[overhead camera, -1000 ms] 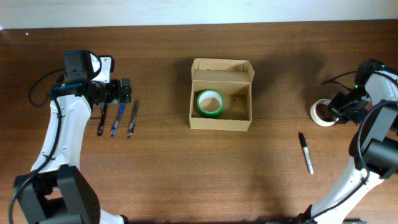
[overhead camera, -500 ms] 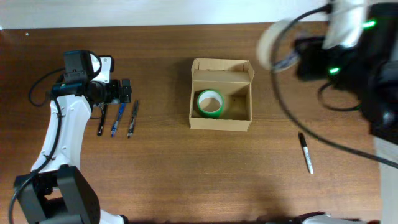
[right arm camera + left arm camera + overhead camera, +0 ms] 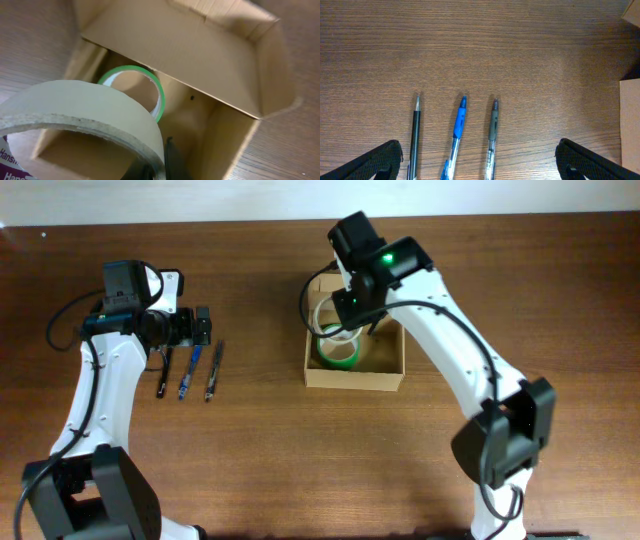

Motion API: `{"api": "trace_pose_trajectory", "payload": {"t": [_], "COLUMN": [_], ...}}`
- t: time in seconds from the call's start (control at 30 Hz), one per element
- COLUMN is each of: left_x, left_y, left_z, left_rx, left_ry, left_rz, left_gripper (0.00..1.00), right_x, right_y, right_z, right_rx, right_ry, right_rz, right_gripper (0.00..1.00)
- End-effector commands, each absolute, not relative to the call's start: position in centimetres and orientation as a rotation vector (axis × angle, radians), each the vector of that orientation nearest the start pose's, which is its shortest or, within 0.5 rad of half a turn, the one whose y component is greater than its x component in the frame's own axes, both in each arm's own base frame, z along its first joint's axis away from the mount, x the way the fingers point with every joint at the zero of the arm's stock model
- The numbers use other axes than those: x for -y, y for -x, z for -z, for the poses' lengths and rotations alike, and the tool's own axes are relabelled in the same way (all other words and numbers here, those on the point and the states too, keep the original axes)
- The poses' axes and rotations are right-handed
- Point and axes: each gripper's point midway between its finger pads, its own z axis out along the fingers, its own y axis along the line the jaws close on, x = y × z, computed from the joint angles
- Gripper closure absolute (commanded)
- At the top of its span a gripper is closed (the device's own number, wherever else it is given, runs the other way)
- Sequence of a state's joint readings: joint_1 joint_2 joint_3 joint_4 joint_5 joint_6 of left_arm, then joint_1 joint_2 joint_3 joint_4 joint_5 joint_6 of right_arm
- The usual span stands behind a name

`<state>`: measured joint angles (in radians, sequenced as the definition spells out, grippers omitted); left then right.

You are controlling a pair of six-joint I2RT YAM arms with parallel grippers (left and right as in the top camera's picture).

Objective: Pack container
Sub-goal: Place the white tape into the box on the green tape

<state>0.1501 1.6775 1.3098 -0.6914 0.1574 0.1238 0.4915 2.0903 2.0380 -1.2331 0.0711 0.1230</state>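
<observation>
The brown wooden table [image 3: 250, 460] runs past every edge of the overhead view but the top. The right arm [image 3: 450, 350] reaches from the lower right up over the middle, and its links cover the table at right of centre. The left arm [image 3: 95, 390] stands along the left side, its base cut off at the bottom.

The container [image 3: 355, 377] sits open at upper centre. Its back flap and rear right corner are hidden under the right gripper [image 3: 345, 320], whose fingertips cannot be made out from above. In the right wrist view two dark fingers show at the bottom edge. They are clamped on the tan tape roll [image 3: 75, 112], which is cut off at lower left and hangs over the container's left half. The green tape roll [image 3: 159, 95] lies flat inside, partly screened by the tan one.

The left gripper [image 3: 475, 160] is spread wide, with only its two tips visible in the lower corners. The three pens [image 3: 459, 122] – black, blue and grey – lie side by side between them, their lower ends cropped.

A second ago the right arm was at the far right edge by the tan roll on the table. It has since swung across with the roll, and the black marker seen then is now covered. The left arm, the pens and the container have not moved.
</observation>
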Motion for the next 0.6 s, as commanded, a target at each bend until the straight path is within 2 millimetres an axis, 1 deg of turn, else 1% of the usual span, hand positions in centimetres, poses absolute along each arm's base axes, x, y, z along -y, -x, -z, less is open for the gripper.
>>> {"api": "trace_pose_trajectory", "payload": {"t": [0.0, 0.13, 0.2, 0.27, 0.33, 0.43, 0.57], "left_x": [-3.7, -3.7, -3.7, -3.7, -3.7, -3.7, -3.7], "left_y": [-42.2, -42.2, -42.2, -42.2, -42.2, -42.2, -42.2], "left_z": [-13.6, -13.6, -13.6, -13.6, -13.6, -13.6, -13.6], "left_rx": [-2.598, -2.598, -2.598, -2.598, -2.598, -2.598, -2.598], "left_ry": [-0.039, -0.04, -0.04, -0.039, -0.039, -0.039, -0.04], "left_rz": [0.105, 0.105, 0.105, 0.105, 0.105, 0.105, 0.105], "left_gripper": [0.01, 0.01, 0.01, 0.01, 0.01, 0.01, 0.01], "right_x": [-20.9, -20.6, -20.4, -20.4, -20.4, -20.8, -21.1], "right_y": [-42.2, -42.8, -42.8, -42.7, -42.9, -43.6, -43.8], "right_z": [-12.9, -10.1, -8.7, -7.8, -7.2, -6.7, -6.8], "right_rx": [-2.846, -2.891, -2.924, -2.943, -2.947, -2.925, -2.915], "right_ry": [0.525, 0.521, 0.521, 0.527, 0.529, 0.522, 0.522], "right_rz": [0.02, 0.046, 0.057, 0.067, 0.069, 0.058, 0.041], "right_gripper": [0.96, 0.96, 0.96, 0.96, 0.96, 0.96, 0.88]}}
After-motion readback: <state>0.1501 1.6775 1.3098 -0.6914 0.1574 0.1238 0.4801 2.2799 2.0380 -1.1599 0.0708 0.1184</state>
